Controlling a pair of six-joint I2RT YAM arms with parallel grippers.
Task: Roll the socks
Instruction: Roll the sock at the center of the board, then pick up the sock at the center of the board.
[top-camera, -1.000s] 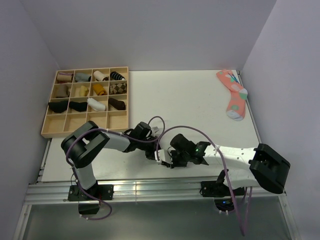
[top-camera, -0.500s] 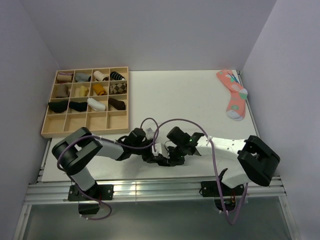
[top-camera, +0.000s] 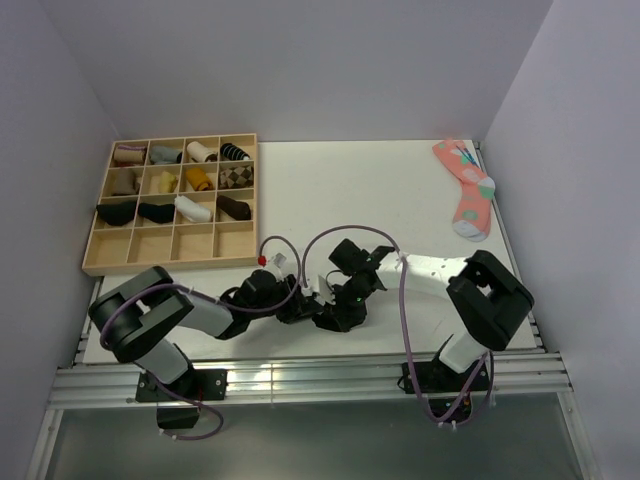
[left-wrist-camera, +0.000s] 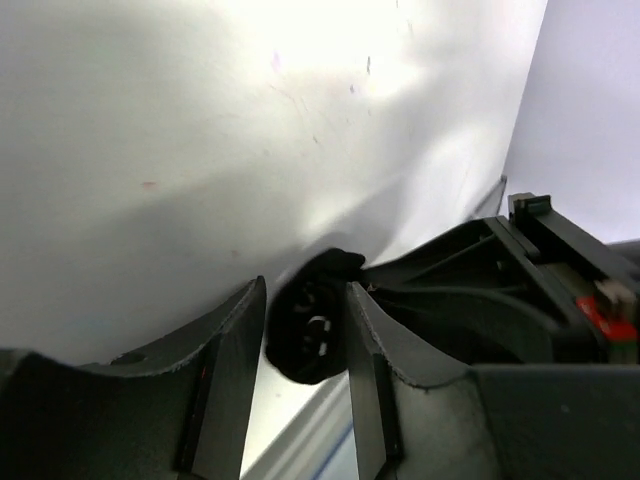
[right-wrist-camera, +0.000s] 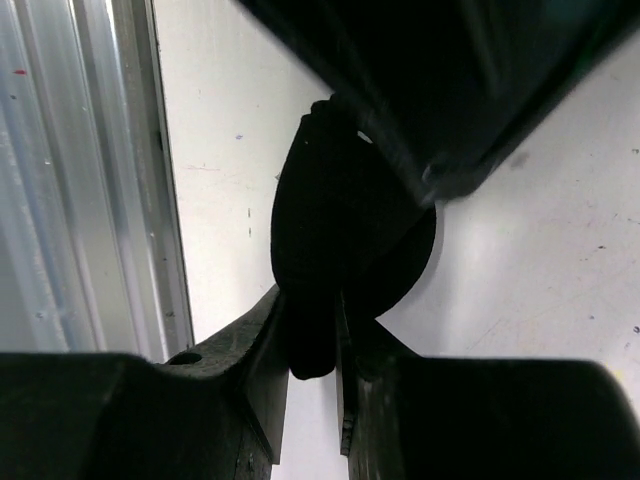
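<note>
The black socks (left-wrist-camera: 305, 335) are a small bundle, low over the white table by its front edge. My left gripper (left-wrist-camera: 303, 298) is opening around the bundle, one finger on each side. My right gripper (right-wrist-camera: 312, 310) is shut on a dark fold of the same socks (right-wrist-camera: 340, 200), meeting the left gripper head-on. In the top view the left gripper (top-camera: 298, 308) and right gripper (top-camera: 333, 316) touch nose to nose, and the socks between them are almost entirely hidden.
A wooden compartment tray (top-camera: 170, 264) with rolled socks of other colours stands at the back left. A pink patterned sock (top-camera: 468, 195) lies at the back right. The aluminium rail (top-camera: 300, 375) runs just in front of the grippers. Walls close in on both sides.
The left gripper has moved slightly left along the front edge, the two still together on the socks. The right arm has folded in, with its elbow swung left and toward the table.
</note>
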